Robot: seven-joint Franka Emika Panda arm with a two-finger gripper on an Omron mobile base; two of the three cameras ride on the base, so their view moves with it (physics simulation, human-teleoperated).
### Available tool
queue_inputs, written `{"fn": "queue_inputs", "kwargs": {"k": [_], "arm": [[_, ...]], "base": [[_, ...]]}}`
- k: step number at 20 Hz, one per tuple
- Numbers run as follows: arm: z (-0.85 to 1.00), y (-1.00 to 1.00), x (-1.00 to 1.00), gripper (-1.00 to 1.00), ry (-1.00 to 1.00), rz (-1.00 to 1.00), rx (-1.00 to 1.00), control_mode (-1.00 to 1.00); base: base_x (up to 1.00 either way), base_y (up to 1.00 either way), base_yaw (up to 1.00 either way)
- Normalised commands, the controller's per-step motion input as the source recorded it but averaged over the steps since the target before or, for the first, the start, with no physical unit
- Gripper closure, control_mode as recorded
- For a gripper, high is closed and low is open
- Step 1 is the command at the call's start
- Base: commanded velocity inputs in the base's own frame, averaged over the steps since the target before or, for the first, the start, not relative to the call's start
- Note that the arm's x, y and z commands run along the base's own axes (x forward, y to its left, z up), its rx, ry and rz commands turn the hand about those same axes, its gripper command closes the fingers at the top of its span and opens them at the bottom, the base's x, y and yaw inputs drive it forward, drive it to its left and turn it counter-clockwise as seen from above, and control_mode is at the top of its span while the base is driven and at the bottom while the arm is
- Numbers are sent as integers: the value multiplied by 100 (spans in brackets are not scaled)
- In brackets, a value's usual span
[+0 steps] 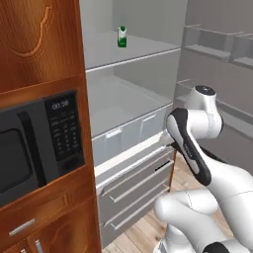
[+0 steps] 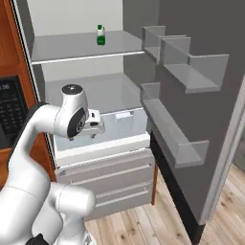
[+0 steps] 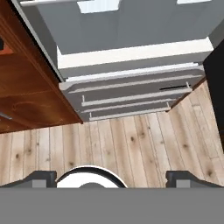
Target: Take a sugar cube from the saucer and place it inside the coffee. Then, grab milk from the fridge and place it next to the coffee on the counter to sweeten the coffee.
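The fridge [image 1: 129,58] stands open, its pale grey shelves [image 2: 72,48] and translucent drawers facing me. On the upper shelf, towards the back, the milk [image 1: 122,37] [image 2: 100,35] stands upright, a small white carton with a green band and cap. My gripper [image 3: 113,178] hangs in front of the lower drawers, well below the milk, and points down at the floor. Its fingertips [image 3: 43,177] stand wide apart, open with nothing between them. In the right base view the hand [image 2: 92,125] sits at drawer height. Saucer, sugar cube, coffee and counter are out of view.
A black microwave [image 1: 39,143] sits in reddish-brown wood cabinets [image 1: 34,39] left of the fridge. The open fridge door [image 2: 206,124] with its door shelves [image 2: 186,72] bounds the right side. Steel-handled lower drawers [image 3: 131,94] and wooden floor [image 3: 131,140] lie beneath the hand.
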Motion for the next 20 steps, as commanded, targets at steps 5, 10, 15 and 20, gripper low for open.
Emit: {"fn": "queue_inputs", "kwargs": {"k": [5, 10, 15, 20], "arm": [[0, 0, 0, -100, 0, 0, 0, 100], [0, 0, 0, -100, 0, 0, 0, 100], [0, 0, 0, -100, 0, 0, 0, 100], [0, 0, 0, -100, 0, 0, 0, 100]], "base": [[65, -35, 49], [63, -21, 38], [57, -47, 12], [66, -20, 1]]}}
